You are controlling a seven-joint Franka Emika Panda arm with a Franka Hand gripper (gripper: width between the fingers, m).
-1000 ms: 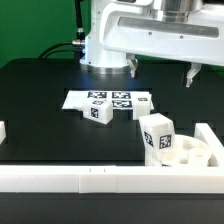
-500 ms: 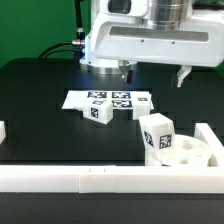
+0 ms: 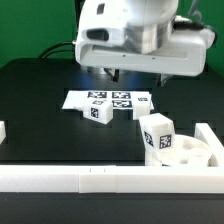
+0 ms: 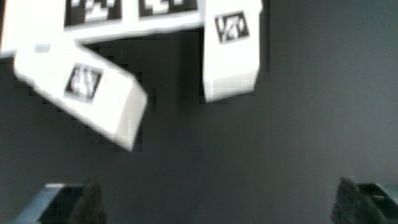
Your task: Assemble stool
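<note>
The round white seat lies in the front corner on the exterior view's right. One tagged leg stands upright on it. Two more tagged legs lie on the black table, one in front of the marker board and one beside it. My gripper hangs open and empty above and behind those legs. The wrist view shows both loose legs below the gripper. The dark fingertips are wide apart with nothing between them.
A long white border rail runs along the front edge and turns up the side on the exterior view's right. A short white stub sits on the exterior view's left. The arm's white base stands behind the marker board.
The arm has swung toward the exterior view's left. The open gripper moved from the right side to above the marker board and loose legs. The parts have not moved.
</note>
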